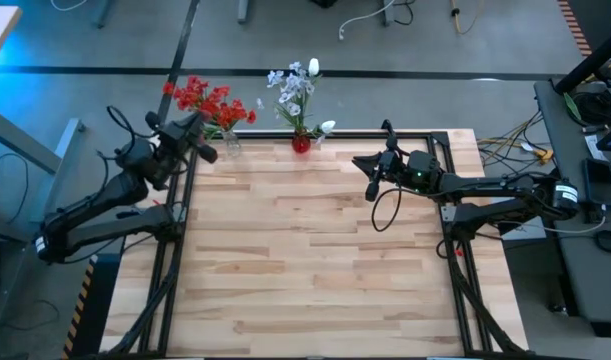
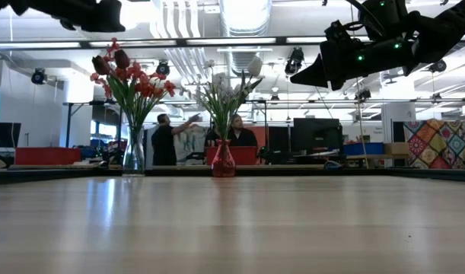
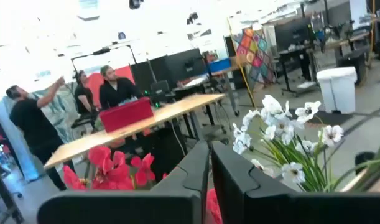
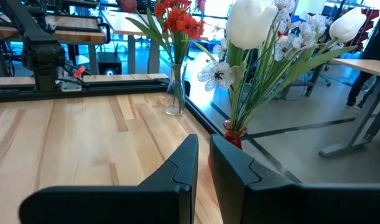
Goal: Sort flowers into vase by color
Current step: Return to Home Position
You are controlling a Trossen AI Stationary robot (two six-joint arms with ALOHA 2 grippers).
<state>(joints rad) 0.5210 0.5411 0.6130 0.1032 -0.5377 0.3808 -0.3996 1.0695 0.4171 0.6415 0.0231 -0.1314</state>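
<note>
The red flowers (image 1: 207, 100) stand with their stems in a clear glass vase (image 2: 133, 156) at the table's far edge, toward the left. The white and pale-blue flowers (image 1: 295, 88) stand in a small red vase (image 1: 301, 143) at the far edge near the middle. My left gripper (image 1: 207, 152) hovers high beside the clear vase, shut and holding nothing. My right gripper (image 1: 371, 190) hangs in the air to the right of the red vase, also shut and holding nothing. In the right wrist view the red vase (image 4: 234, 134) sits just beyond the fingertips.
The wooden table top (image 1: 315, 250) stretches bare from the vases to the near edge. Black frame rails (image 1: 450, 230) run along both sides. People (image 2: 165, 141) stand at desks in the room beyond the far edge.
</note>
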